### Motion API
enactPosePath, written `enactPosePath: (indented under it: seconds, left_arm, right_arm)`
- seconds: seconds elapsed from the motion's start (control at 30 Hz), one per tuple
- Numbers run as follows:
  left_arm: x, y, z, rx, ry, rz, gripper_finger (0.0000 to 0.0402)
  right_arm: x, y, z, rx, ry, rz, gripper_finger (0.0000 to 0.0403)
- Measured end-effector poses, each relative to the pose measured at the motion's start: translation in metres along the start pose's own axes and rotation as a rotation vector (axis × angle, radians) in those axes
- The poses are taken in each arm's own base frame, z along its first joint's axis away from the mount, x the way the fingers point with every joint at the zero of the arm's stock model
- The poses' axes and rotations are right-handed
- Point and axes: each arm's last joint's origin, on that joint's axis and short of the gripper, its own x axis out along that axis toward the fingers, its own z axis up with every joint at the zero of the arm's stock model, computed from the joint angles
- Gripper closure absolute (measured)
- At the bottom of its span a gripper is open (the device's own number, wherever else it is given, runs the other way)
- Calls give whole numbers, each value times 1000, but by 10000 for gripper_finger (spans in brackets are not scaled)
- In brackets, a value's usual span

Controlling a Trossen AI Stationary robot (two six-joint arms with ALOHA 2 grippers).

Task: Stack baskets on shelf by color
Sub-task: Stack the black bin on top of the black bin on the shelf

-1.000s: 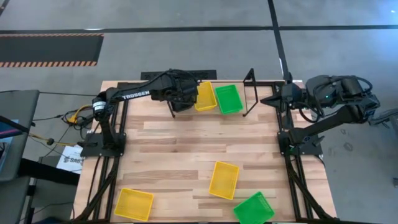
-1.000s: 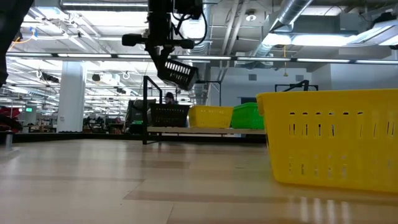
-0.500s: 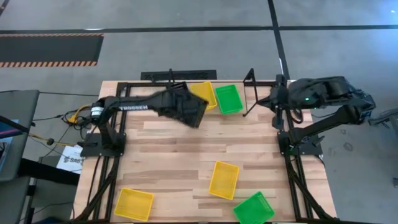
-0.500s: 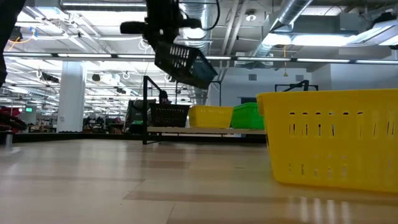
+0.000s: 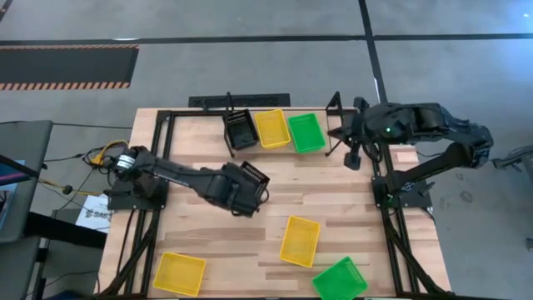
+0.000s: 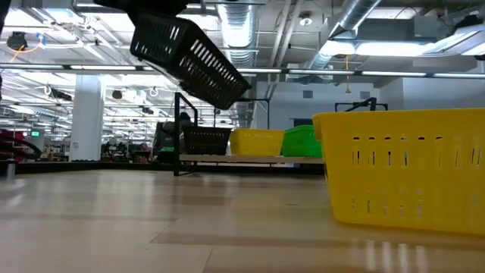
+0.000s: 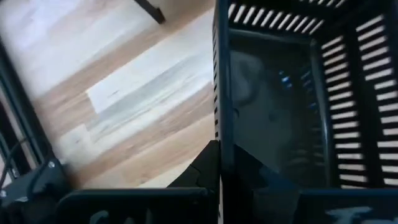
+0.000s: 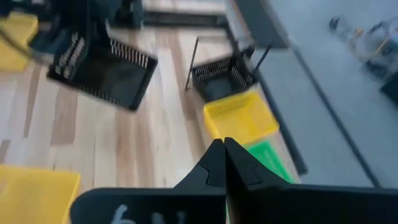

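Gripping a tilted black mesh-sided plastic basket [image 5: 250,177] above mid-desk, the left tool [image 5: 236,190] sits farther from the low black tube shelf [image 5: 333,125]; right tool [image 5: 353,157] is pinched closed, empty

partly readable text on a paper sign at the table's left edge in these views

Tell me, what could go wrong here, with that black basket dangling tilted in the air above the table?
1. The left gripper carries the black basket by its rim, tilted well above the table. A loose hold could let it fall.
2. The shelf already holds a black basket, a yellow basket and a green basket close together. A tilted approach might knock them.
3. The right gripper hangs near the shelf, so the arms could cross.
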Motion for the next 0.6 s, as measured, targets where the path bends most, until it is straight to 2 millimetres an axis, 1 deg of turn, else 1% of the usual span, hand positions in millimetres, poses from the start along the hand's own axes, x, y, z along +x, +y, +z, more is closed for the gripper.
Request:
enactPosePath:
  seconds: [0.1, 0.17, 0.27, 0.37, 0.47, 0.6]
  left_arm:
    - [-3, -1, -10, -31, -73, 6, 401]
    - [-8, 0, -13, -59, -158, 0, 401]
    - [-23, 12, -9, -139, -297, -38, 401]
    - [-42, 34, 1, -213, -429, -89, 401]
    - [-63, 63, 9, -271, -546, -147, 401]
    - [-88, 102, 16, -316, -683, -202, 401]
  right_arm:
    - [5, -2, 10, -23, -76, -20, 399]
    - [12, -4, 14, -25, -84, -33, 400]
    - [25, -7, 15, -6, -48, -40, 400]
    - [42, -8, 16, -3, 9, -46, 401]
    - [64, -4, 19, -7, 46, -38, 401]
    - [98, 0, 22, -28, 102, -35, 402]
